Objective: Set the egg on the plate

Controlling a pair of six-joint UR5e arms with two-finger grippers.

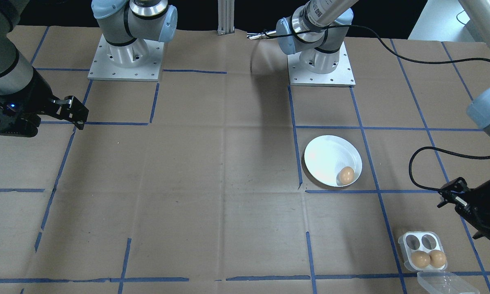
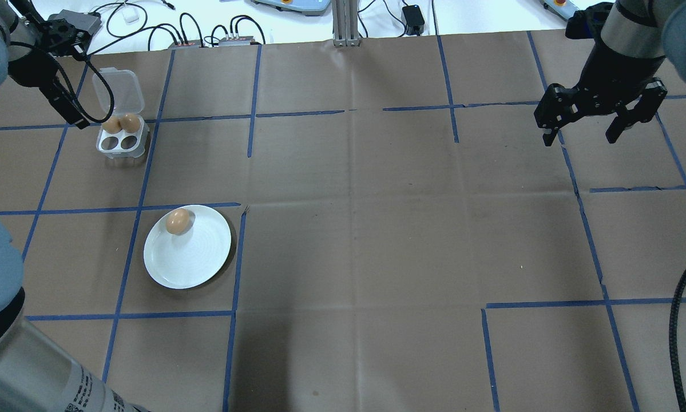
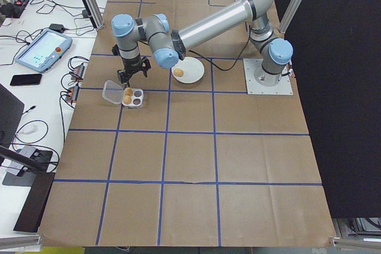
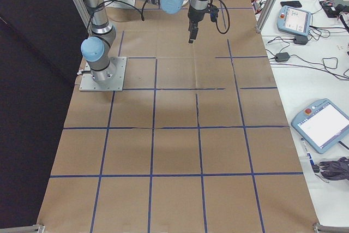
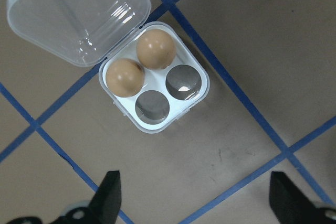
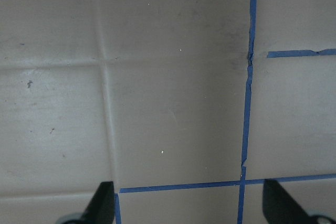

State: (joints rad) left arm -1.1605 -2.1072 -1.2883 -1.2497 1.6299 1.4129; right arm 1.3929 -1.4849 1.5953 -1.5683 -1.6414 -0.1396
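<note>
The white plate [image 1: 324, 157] [image 2: 197, 257] lies on the robot's left half of the table. One brown egg [image 1: 346, 174] [image 2: 177, 221] rests inside it, close to the rim. A clear four-cup egg tray [image 5: 185, 109] [image 1: 408, 247] holds two more eggs [image 5: 125, 77] [image 5: 156, 49], and its other two cups are bare. My left gripper [image 5: 194, 200] hovers open above the table just beside the tray, with nothing between its fingers. My right gripper [image 2: 583, 137] [image 6: 189, 205] hangs open and empty over bare paper far off on the other side.
The tray's hinged lid [image 5: 73, 14] lies open flat beside it. Both arm bases [image 1: 126, 57] [image 1: 320, 61] stand at the robot's edge. A black cable [image 1: 412, 163] loops near the left wrist. Brown paper with blue tape lines covers the table.
</note>
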